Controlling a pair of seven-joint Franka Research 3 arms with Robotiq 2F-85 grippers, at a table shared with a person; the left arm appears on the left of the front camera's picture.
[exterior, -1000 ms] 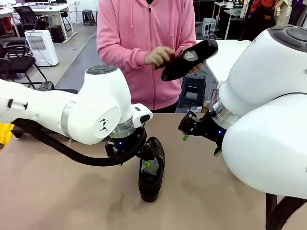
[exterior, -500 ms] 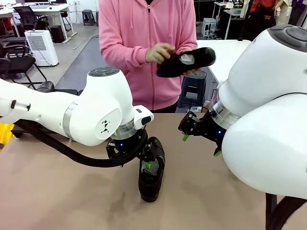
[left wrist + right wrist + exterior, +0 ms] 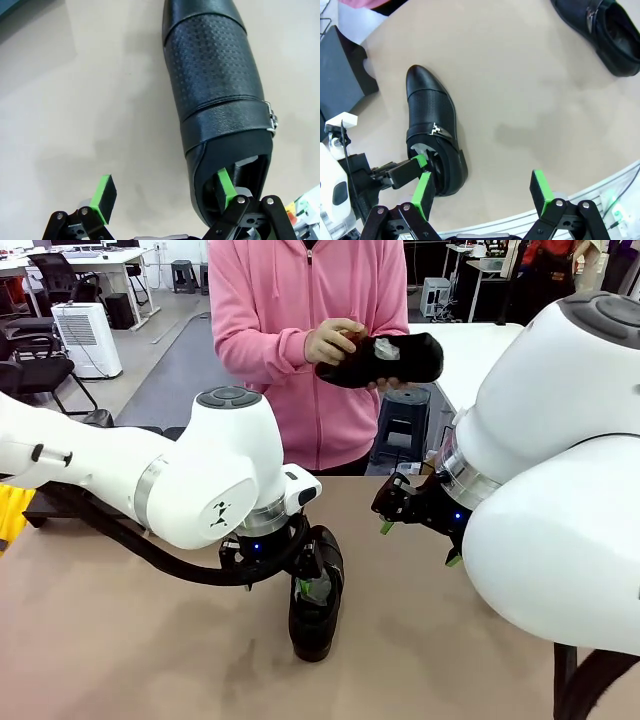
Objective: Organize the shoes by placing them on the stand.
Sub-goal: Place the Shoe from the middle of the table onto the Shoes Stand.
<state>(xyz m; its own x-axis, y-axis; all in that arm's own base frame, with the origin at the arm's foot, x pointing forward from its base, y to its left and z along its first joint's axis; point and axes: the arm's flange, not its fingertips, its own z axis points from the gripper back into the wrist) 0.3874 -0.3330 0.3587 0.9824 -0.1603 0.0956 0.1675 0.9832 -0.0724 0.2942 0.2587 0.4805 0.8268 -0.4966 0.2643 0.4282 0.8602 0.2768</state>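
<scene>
A glossy black buckled shoe point(image 3: 317, 602) point(image 3: 218, 85) point(image 3: 432, 119) lies on the tan table. My left gripper point(image 3: 311, 584) point(image 3: 165, 192) is open and low over its heel. One green pad point(image 3: 224, 188) is inside the shoe's opening and the other pad point(image 3: 105, 193) is outside, beside the shoe. My right gripper point(image 3: 415, 523) point(image 3: 481, 192) hangs open above the table, with nothing between its fingers. A second black shoe point(image 3: 598, 24) lies farther off. The person holds a third shoe point(image 3: 392, 359) in both hands at chest height. A corner of the dark stand point(image 3: 340, 75) shows on the table.
The person in a pink hoodie point(image 3: 300, 330) stands at the far side of the table point(image 3: 130, 640). Bare tan tabletop lies between the two shoes in the right wrist view. A blue stool point(image 3: 400, 425) stands behind the table.
The person has turned the held shoe toward level and drawn it a little closer to the chest. My left arm's elbow shifted slightly right; both grippers stay as they were.
</scene>
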